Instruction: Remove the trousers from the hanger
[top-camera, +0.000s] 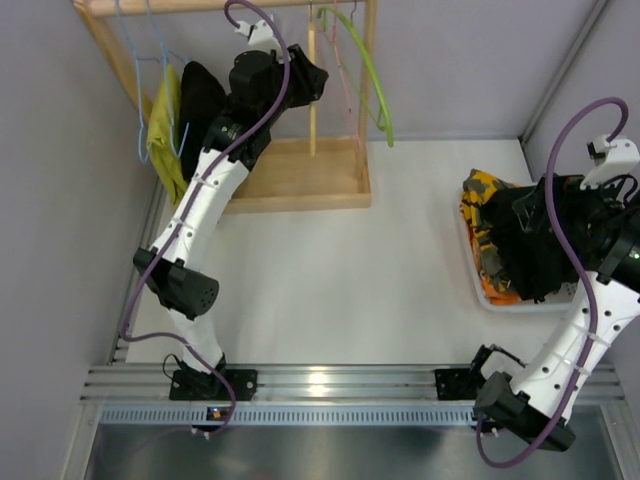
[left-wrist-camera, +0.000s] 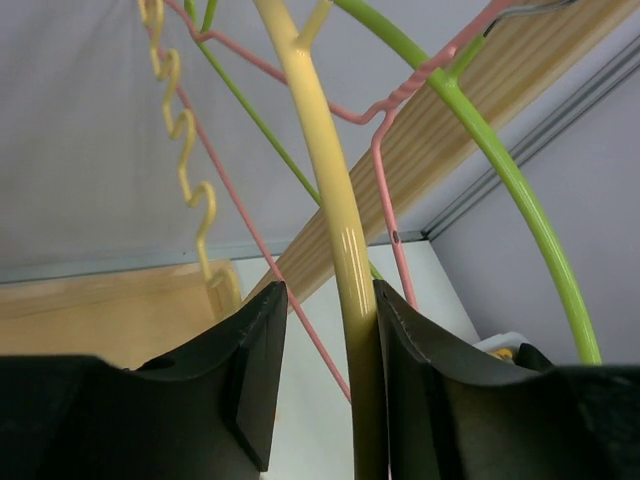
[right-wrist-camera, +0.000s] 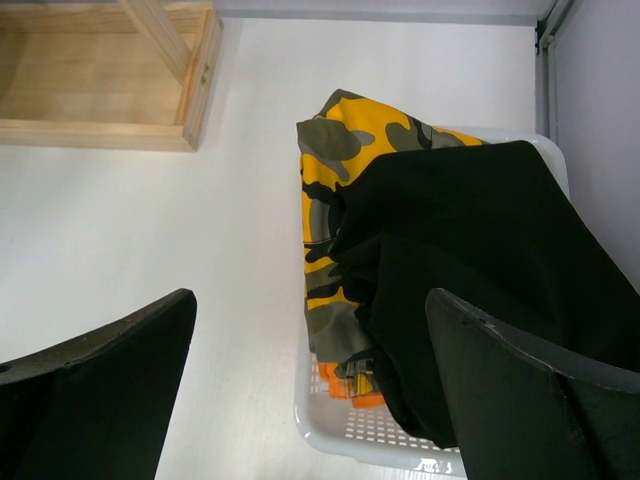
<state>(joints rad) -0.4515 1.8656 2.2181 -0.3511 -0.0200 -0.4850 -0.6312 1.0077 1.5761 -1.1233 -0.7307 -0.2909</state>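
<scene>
The cream-yellow hanger (left-wrist-camera: 335, 200) hangs bare on the wooden rack; from above it shows edge-on as a thin pale strip (top-camera: 312, 95). My left gripper (left-wrist-camera: 330, 300) is up at the rack (top-camera: 303, 75), open. The hanger's arm runs between the jaws, resting against the right finger (left-wrist-camera: 420, 380), with a gap to the left finger. The black trousers (right-wrist-camera: 470, 230) lie heaped in the white basket (right-wrist-camera: 350, 440) at the right (top-camera: 540, 280), on top of camouflage cloth. My right gripper (right-wrist-camera: 310, 300) hovers wide open over the basket (top-camera: 525, 235), holding nothing.
A green hanger (left-wrist-camera: 510, 170) and a pink wire hanger (left-wrist-camera: 385, 170) crowd the cream one. Blue wire hangers (top-camera: 150, 50), a yellow cloth (top-camera: 165, 125) and another black garment (top-camera: 200, 100) hang at the rack's left. The wooden rack base (top-camera: 300, 175) sits behind.
</scene>
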